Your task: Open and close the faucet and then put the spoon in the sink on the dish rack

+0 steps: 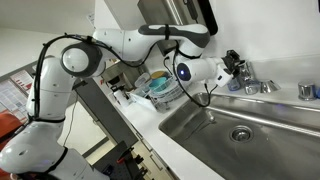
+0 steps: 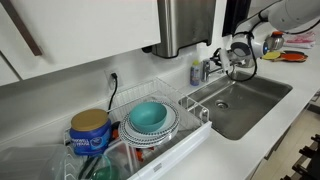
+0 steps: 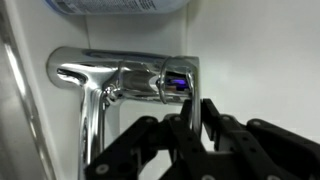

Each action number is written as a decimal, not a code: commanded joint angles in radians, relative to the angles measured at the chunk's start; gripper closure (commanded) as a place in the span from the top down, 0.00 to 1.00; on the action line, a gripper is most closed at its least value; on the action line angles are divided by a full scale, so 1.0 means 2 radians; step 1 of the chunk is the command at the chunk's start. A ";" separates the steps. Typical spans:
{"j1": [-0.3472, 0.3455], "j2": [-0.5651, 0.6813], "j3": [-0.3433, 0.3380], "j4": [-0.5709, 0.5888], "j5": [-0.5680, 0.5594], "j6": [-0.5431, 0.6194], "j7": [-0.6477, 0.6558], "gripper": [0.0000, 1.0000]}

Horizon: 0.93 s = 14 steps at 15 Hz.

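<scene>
The chrome faucet (image 1: 252, 86) stands at the back edge of the steel sink (image 1: 200, 130) and shows in both exterior views (image 2: 212, 68). In the wrist view its body and spout (image 3: 110, 80) fill the middle, and a thin chrome lever runs down from it. My gripper (image 3: 195, 108) is shut on that lever, with a finger on each side. The gripper also shows in both exterior views (image 1: 236, 68) (image 2: 240, 60). The wire dish rack (image 2: 185, 135) holds a teal bowl (image 2: 148, 116) beside the sink (image 2: 255, 100). I cannot make out the spoon.
A steel wall dispenser (image 2: 185, 25) hangs above the counter. A clear bluish bottle (image 2: 196, 72) stands next to the faucet. A blue-labelled canister (image 2: 90, 135) sits in the rack's near end. Orange items (image 2: 292, 55) lie beyond the sink.
</scene>
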 commanded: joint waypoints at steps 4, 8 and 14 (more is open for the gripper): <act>0.015 0.001 -0.006 -0.043 0.005 0.055 -0.013 0.71; 0.017 -0.046 -0.018 -0.099 0.009 0.044 -0.049 1.00; 0.014 -0.151 -0.041 -0.231 -0.011 0.006 -0.131 1.00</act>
